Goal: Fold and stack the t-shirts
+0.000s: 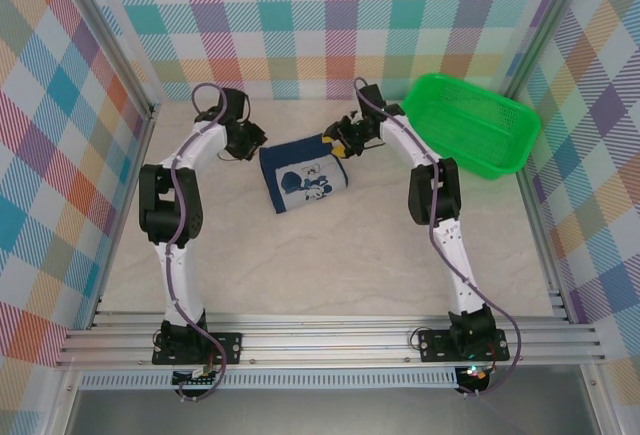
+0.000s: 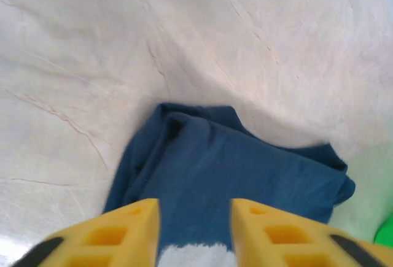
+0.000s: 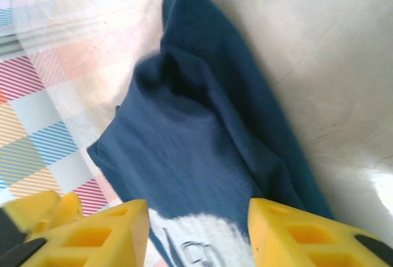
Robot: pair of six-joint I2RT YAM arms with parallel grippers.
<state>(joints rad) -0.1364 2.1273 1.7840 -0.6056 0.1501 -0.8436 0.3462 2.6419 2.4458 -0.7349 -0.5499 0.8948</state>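
Left claw (image 1: 250, 143) at the 10 o'clock corner of the folded t-shirt (image 1: 305, 180), jaws parted, empty. The right claw (image 1: 345, 141) at its 1 o'clock corner is likewise parted and empty. The left should go to the shirt's left edge and close there, while the right draws off to the right. Pale marbled table (image 1: 330, 265); green basket (image 1: 470, 125) at 2 o'clock; checked walls (image 1: 320, 15).

No readable text anywhere, even within the t-shirt (image 1: 305, 177) print.

Navy t-shirt (image 1: 300, 160) with white cartoon print (image 1: 312, 184), green basket (image 1: 465, 125), pastel plaid walls (image 1: 300, 15), beige table (image 1: 330, 255)
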